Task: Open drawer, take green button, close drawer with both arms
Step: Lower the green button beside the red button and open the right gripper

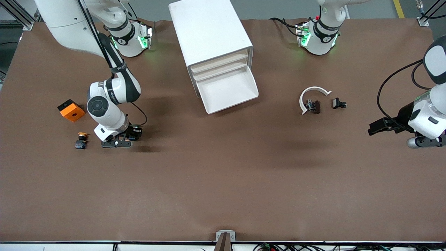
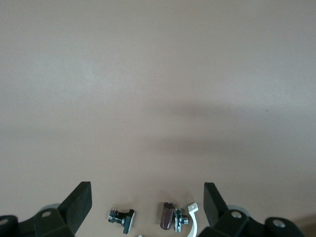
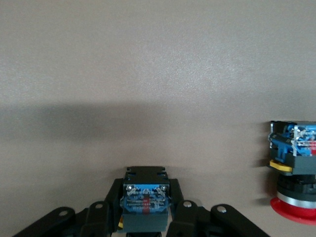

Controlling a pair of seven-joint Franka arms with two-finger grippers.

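The brown table [image 1: 223,181] was spanned by both arms. A white drawer cabinet [image 1: 209,31] was seen between the two bases, its lowest drawer [image 1: 228,91] pulled out. The right arm [image 1: 113,90] was bent low, and the right gripper [image 1: 116,142] was set down at the tabletop. Its fingers [image 3: 183,210] were closed around the button [image 3: 146,193], narrowed to the width of the dark body. The button's blue terminal end was turned toward the wrist camera, so its long axis appeared to run along the fingers. The cap end was hidden, and its colour could not be told.

An orange block [image 1: 71,110] was placed near that gripper, toward the right arm's end of the table. A red-capped button [image 3: 294,173] was laid just beside the gripper, apart from it.

The left gripper [image 1: 373,129] was held over bare table at the left arm's end, its fingers [image 2: 79,202] spread wide with nothing between them. Ahead of its fingertips a white curved clip [image 1: 313,94], a brown part [image 2: 168,216] and a black-and-chrome part [image 2: 123,218] were seen close together.
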